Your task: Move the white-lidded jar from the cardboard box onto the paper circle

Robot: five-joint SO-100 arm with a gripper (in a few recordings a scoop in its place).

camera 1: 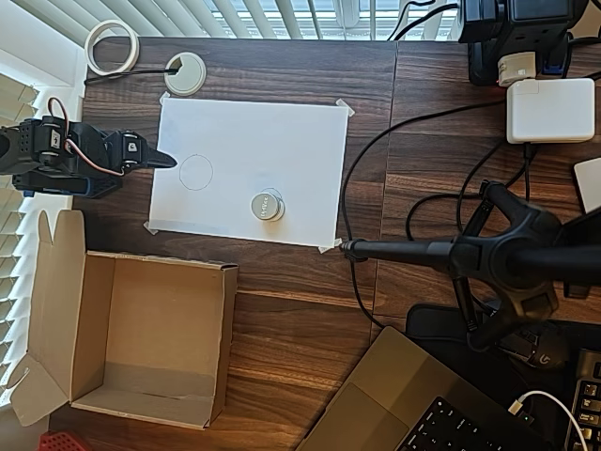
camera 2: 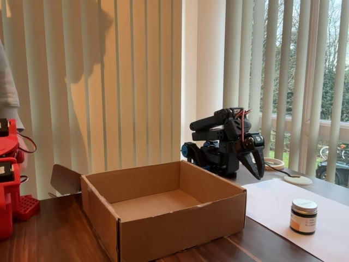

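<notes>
A: Entry, overhead view. Where is the white-lidded jar (camera 1: 268, 206)?

B: On the white paper sheet (camera 1: 282, 132), upright, lid up. It sits toward the sheet's lower edge, at about 4 o'clock from the paper circle (camera 1: 196, 172) and clearly apart from it. A second faint pencil ring seems to run around the jar's base, but I cannot tell for certain.

A: And the cardboard box (camera 1: 169, 329)?

B: Open, flaps up, nothing inside. It lies at about 7 o'clock from the jar, off the sheet, on the dark wooden table (camera 1: 310, 310). In the fixed view the box (camera 2: 163, 218) fills the foreground, and the jar (camera 2: 304, 216) stands on the paper at roughly 3 o'clock from it.

A: Gripper?

B: The gripper (camera 1: 161, 158) shows at the sheet's left edge, at 9 o'clock from the paper circle, tip pointing toward it but not over it. It holds nothing. In the overhead view the fingers merge into a single dark point, so they look pressed together. In the fixed view the gripper (camera 2: 256, 164) hangs tip-down above the table, behind the box, well apart from the jar.

A: Other items?

B: A white round grommet (camera 1: 185, 72) at 12 o'clock from the sheet's left corner, with a white ring (camera 1: 113, 47) just beside it. A black tripod (camera 1: 507, 254) stands at 3 o'clock.
</notes>
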